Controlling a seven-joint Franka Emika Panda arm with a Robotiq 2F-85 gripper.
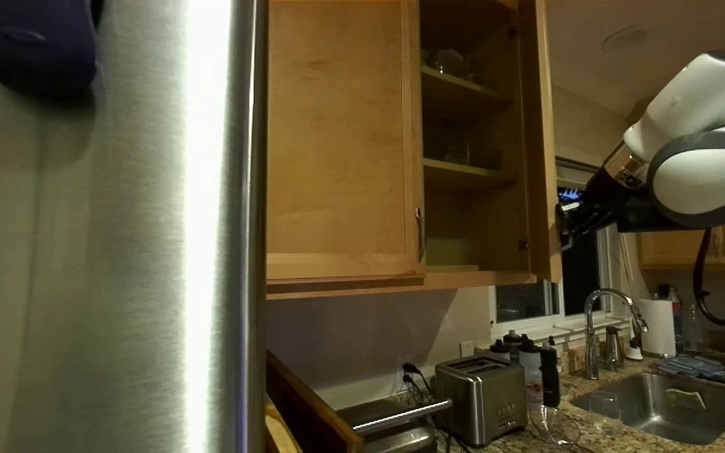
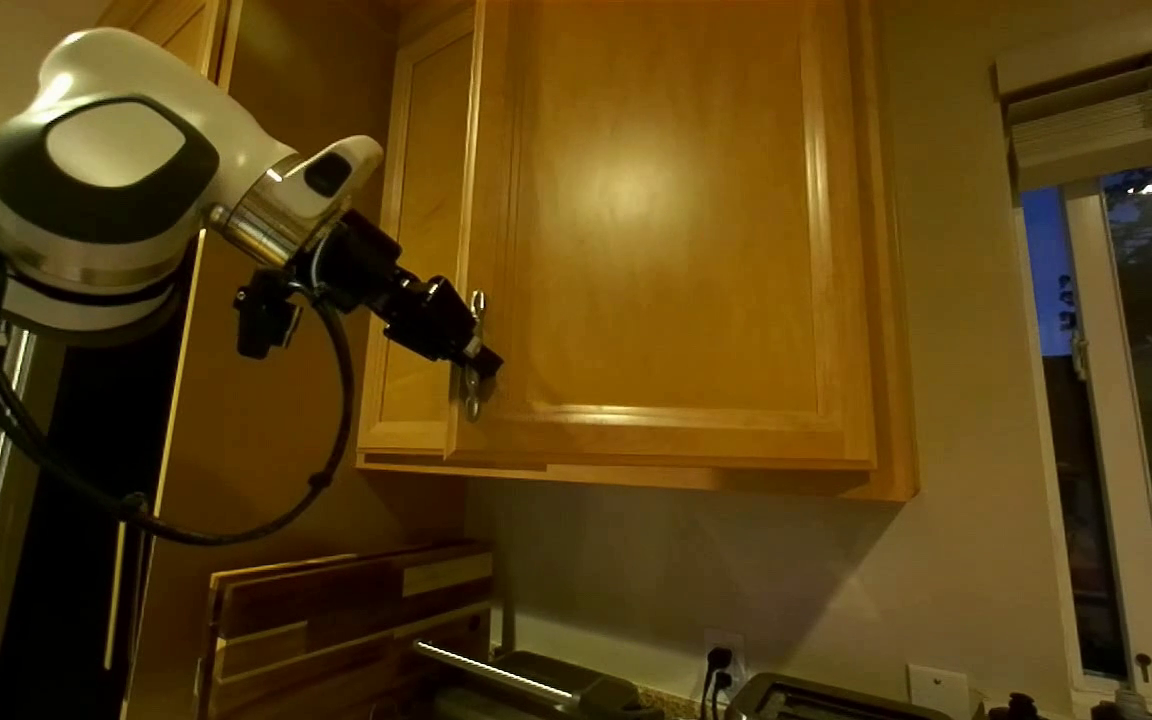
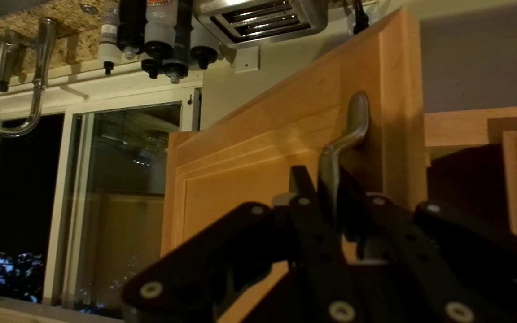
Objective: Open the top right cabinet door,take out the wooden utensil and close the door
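Note:
The top right cabinet door (image 1: 544,138) stands swung open in an exterior view, with the shelves behind it exposed. Its front panel (image 2: 656,250) faces the camera in an exterior view, and it also shows in the wrist view (image 3: 240,193). The bar handle (image 3: 357,114) runs down between my fingers; it also shows in an exterior view (image 2: 477,305). My gripper (image 3: 326,188) is shut on this handle; it appears at the door's lower free edge in both exterior views (image 1: 565,228) (image 2: 481,358). The wooden utensil is not visible; the shelves (image 1: 463,170) hold dim, unclear items.
The twin door (image 1: 343,145) is closed beside the opening. Below are a toaster (image 1: 482,396), bottles (image 1: 532,371), a faucet (image 1: 592,333) and a sink (image 1: 658,415). A tall refrigerator (image 1: 136,251) stands near the camera. Cutting boards (image 2: 336,630) lean below the cabinet. The wrist picture is upside down.

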